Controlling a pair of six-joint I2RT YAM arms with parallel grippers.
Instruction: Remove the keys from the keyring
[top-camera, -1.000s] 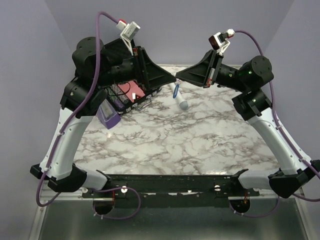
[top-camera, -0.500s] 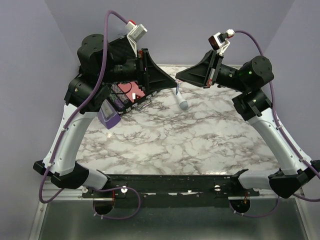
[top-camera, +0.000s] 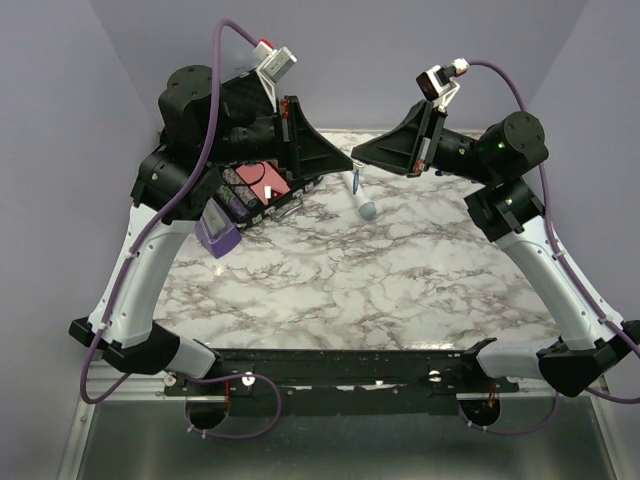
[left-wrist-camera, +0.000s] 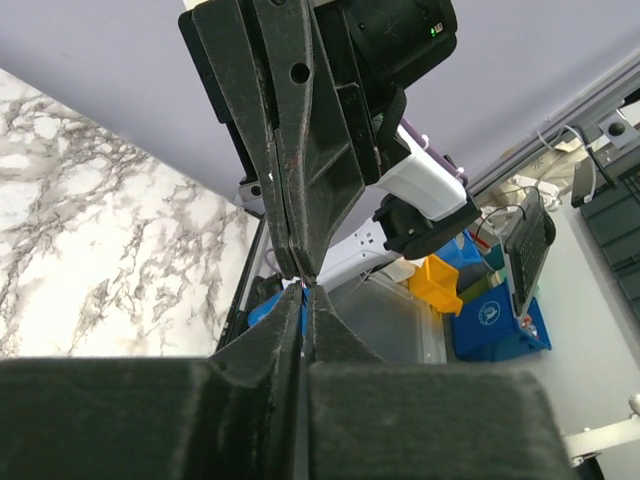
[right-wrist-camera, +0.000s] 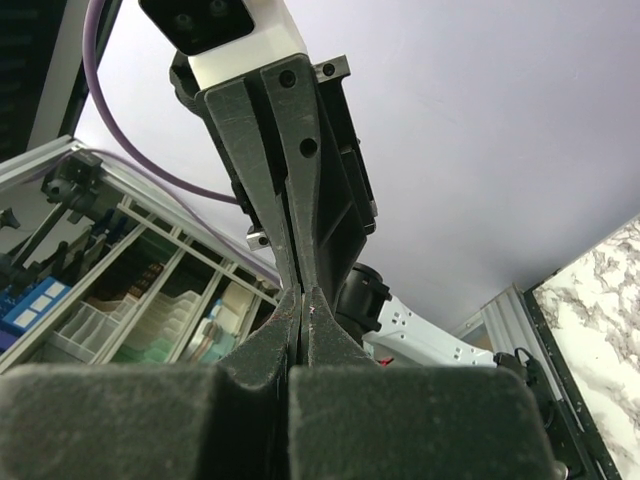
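Both grippers meet tip to tip in the air above the back middle of the marble table (top-camera: 360, 280). In the left wrist view my left gripper (left-wrist-camera: 303, 290) has its jaws drawn almost together, with a sliver of the blue keyring (left-wrist-camera: 301, 312) pinched between them. Facing it, my right gripper (left-wrist-camera: 296, 270) is shut. From the right wrist, that gripper (right-wrist-camera: 303, 292) shows only a tiny pale glint at its tips, where the key is almost wholly hidden. From above, the blue keyring shows hanging just below the gripper (top-camera: 346, 160) tips.
A white wand (top-camera: 362, 197) with a bluish ball end lies on the table just below the gripper tips. A purple metronome (top-camera: 217, 230) stands at the left, beside a black organiser with a pink lid (top-camera: 262, 183) under the left arm.
The left gripper's jaws have closed from wide apart to nearly together. The left arm has shifted slightly right towards the right gripper. The right arm has held still.
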